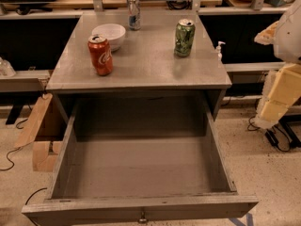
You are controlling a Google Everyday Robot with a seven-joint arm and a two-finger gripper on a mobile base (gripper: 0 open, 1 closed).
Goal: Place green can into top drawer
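Yet to lift the green can (pixel 184 37), upright on the countertop (pixel 141 67), into the open top drawer (pixel 141 205) below; the gripper (pixel 275 102) is open, far right, well apart.

Dim warm light sheens the tabletop (pixel 141 67), shadows the top drawer (pixel 141 166), bleaches the claw (pixel 267 33) far right.

The green can (pixel 184 37), dark and mottled, is stood upright on the table (pixel 141 67). The top drawer (pixel 141 206) is pulled open. The tool (pixel 270 111) is held far right, well apart.
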